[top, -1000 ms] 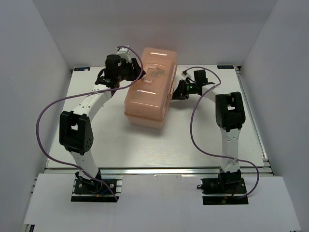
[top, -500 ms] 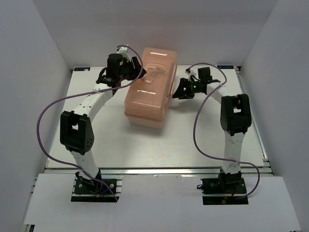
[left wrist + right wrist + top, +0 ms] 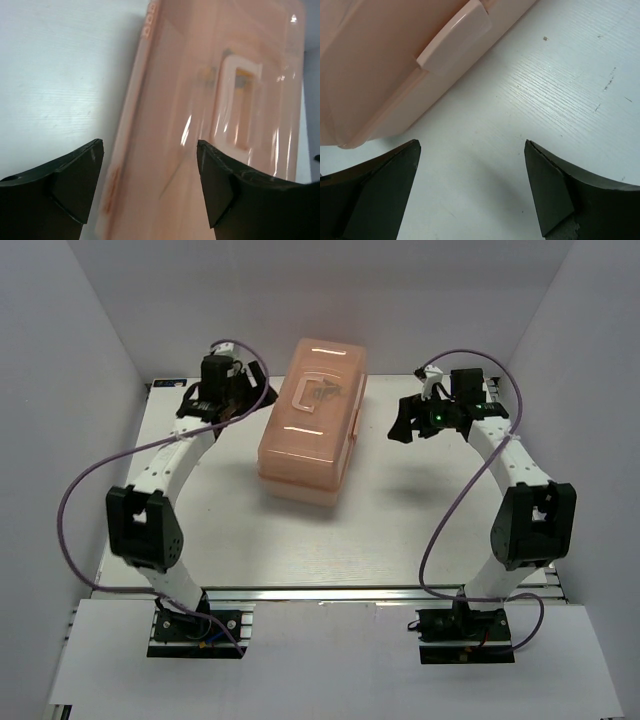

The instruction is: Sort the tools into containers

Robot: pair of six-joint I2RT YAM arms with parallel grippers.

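The salmon-pink toolbox (image 3: 312, 420) lies at the back middle of the table with its translucent lid shut, so the containers inside are hidden. No tools show in any view. My left gripper (image 3: 252, 397) hangs just off the box's left side, open and empty. In the left wrist view the lid (image 3: 200, 125) and its handle (image 3: 241, 100) fill the space beyond the left gripper (image 3: 150, 172). My right gripper (image 3: 403, 426) is open over bare table, right of the box. In the right wrist view the latch (image 3: 452, 40) lies ahead of the right gripper (image 3: 472, 175).
White walls close in the table (image 3: 400, 530) at the back and on both sides. Purple cables (image 3: 75, 500) loop beside each arm. The box's long side (image 3: 380, 75) stands close on the left in the right wrist view.
Both arms have drawn back from the toolbox, the left to the left and the right to the right. The right gripper has gone from nearly shut to wide open; the left opened wider.
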